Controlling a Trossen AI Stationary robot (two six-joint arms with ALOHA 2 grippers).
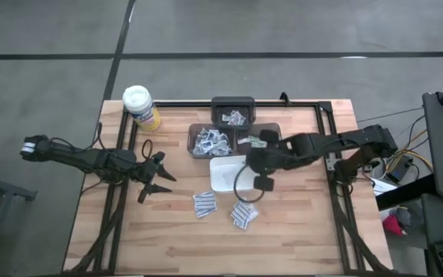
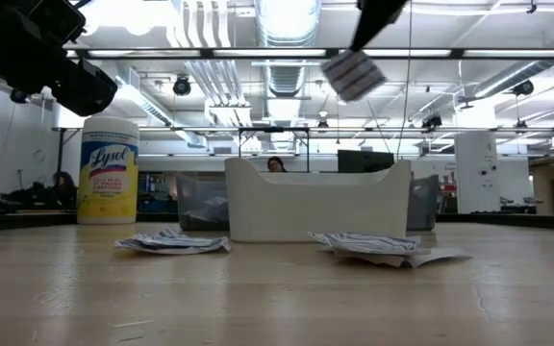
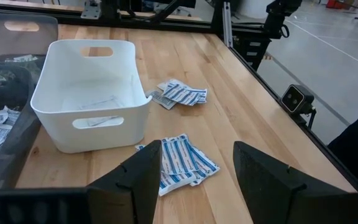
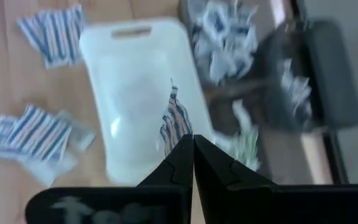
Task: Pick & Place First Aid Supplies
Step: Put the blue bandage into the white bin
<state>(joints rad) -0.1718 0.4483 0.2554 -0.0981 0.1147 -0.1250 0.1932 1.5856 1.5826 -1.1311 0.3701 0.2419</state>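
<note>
Right claw pinches a packet above the white tray.

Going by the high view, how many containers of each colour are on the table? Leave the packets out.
White tray: 1
Dark bins, one at the far edge, two behind the white tray: 3
Yellow canister with white lid: 1
Total: 5

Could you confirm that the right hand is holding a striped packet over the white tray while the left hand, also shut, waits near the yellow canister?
Not quite: the left hand is open, as the left wrist view shows. The right hand does hold a striped packet over the white tray.
</note>
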